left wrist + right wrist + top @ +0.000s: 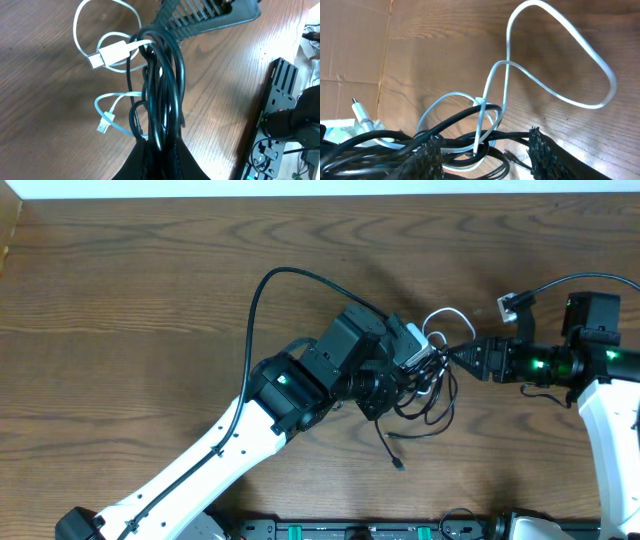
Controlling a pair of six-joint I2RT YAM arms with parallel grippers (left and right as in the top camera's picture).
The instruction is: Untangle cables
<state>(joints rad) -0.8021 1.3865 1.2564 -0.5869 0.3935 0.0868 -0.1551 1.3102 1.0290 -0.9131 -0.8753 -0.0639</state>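
- Tabletop point(150, 300): dark brown wood with a bold wavy grain and a flat, slightly glossy surface.
- Cables hang right of centre above the tabletop, between the two pincers, bunched into one knot.
- Black cables point(165, 85): thin, smooth and shiny, in several long loops laid side by side. Overhead, loose loops spill toward the near edge, and one strand ends in a small black plug point(398, 465) hanging down.
- White cable point(555, 55): thinner and matte. One big open loop hangs in the air on the far side of the knot, and the rest threads through the black loops.
- The white cable has a flat rectangular plug point(107, 55) at one end and a smaller plug point(102, 126) lower down, both hanging in the air beside the black loops.
- Left pincer point(155, 157): closed tight on the black cables, which hang from it as one bunch.
- Right pincer point(485, 150): jaws partway apart. Its pads point(427, 160) are black and coarsely ridged. Black and white strands pass through the gap, unclamped.
- The two pincers face each other, close together at the knot.
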